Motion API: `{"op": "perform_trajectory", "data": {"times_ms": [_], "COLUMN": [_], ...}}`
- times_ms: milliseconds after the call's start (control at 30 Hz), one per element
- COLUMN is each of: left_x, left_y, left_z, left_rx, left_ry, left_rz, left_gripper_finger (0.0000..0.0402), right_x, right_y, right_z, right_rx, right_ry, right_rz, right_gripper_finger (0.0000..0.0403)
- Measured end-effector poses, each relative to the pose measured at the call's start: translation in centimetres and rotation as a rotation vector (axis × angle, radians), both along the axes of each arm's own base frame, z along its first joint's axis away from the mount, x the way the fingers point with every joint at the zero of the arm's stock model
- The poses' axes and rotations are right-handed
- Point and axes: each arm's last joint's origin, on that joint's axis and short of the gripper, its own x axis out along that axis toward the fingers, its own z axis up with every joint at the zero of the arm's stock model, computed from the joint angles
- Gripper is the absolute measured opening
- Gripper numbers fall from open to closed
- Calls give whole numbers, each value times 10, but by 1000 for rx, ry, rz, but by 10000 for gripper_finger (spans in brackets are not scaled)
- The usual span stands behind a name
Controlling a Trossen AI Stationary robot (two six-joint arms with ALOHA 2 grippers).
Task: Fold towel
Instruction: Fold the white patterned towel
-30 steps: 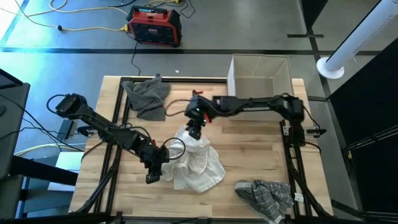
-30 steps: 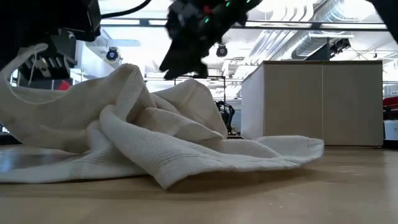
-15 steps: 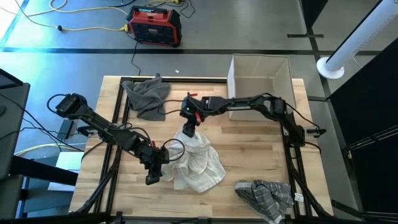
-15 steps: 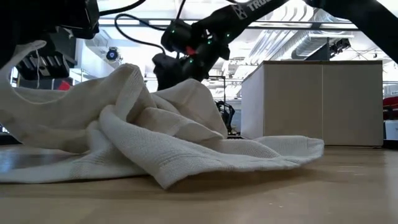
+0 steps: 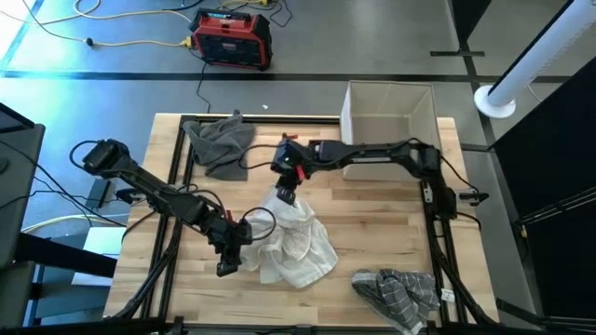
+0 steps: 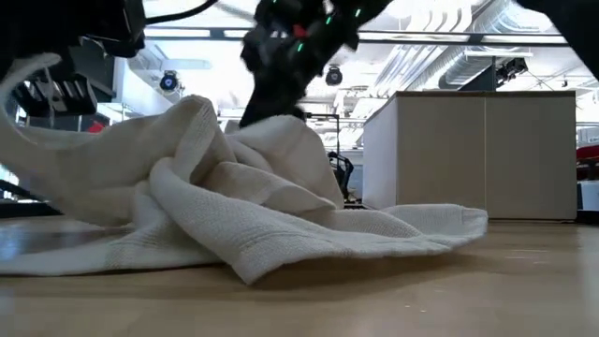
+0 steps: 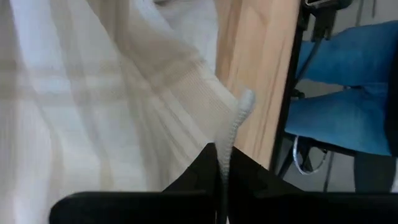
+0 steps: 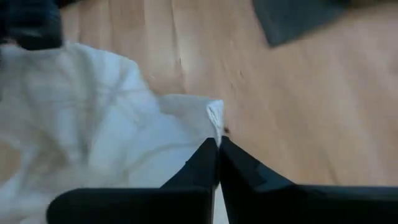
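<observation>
A white towel [image 5: 293,240] lies crumpled on the middle of the wooden table [image 5: 372,233], and most of it rests there in loose folds [image 6: 262,225]. My left gripper [image 5: 230,247] is at its left side, shut on the towel's edge. My right gripper [image 5: 286,191] is at the towel's far end, pointing down and shut on a corner of it. In the low view the towel's left part [image 6: 37,103] is held up off the table. My left gripper pinches an edge of the towel [image 7: 231,134] between its two fingertips, at a small corner that sticks out past them. That part is raised and the cloth runs slack down to the table. My right gripper pinches the towel's far corner [image 8: 215,117] between its fingertips, coming from above. The cloth below it lies slack on the table.
A grey cloth [image 5: 221,141] lies bunched at the far left of the table. A white box [image 5: 389,110] stands at the far right and a striped grey cloth [image 5: 399,290] lies at the near right. A person's legs in blue [image 7: 348,93] show beyond the table edge.
My right gripper has dipped down to the towel's far end and come back up a little. The bulk of the towel has stayed where it was.
</observation>
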Motion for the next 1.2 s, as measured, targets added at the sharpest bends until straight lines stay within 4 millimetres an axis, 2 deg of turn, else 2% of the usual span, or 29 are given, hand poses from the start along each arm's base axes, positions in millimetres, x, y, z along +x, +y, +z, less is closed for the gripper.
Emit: {"op": "perform_trajectory", "data": {"times_ms": [133,367,533,667,767,933,1033,1200], "left_x": [-12,-43,-47,-49,-32,8,29,46], "left_y": [7,32,46,57,60,56,56,68], "left_z": [27,103,138,161,158,123,94,54], "left_rx": [15,144,281,392,401,330,297,208], "left_ry": [33,48,-89,-197,-291,-342,-311,-138], "left_rz": [8,62,29,3,-25,-165,-308,-356], "left_gripper_finger": [0,0,0,0,0,0,0,0], "right_x": [-34,-113,-159,-193,-204,-205,-203,-193], "right_y": [14,57,90,110,125,153,163,168], "right_z": [55,139,164,175,161,141,132,121], "right_rx": [-87,-179,-137,-102,-85,-61,-94,-131], "right_ry": [-36,-117,-114,-78,95,286,350,377], "right_rz": [1,-17,-40,-56,-72,-19,19,27], "right_gripper_finger": [0,0,0,0,0,0,0,0]}}
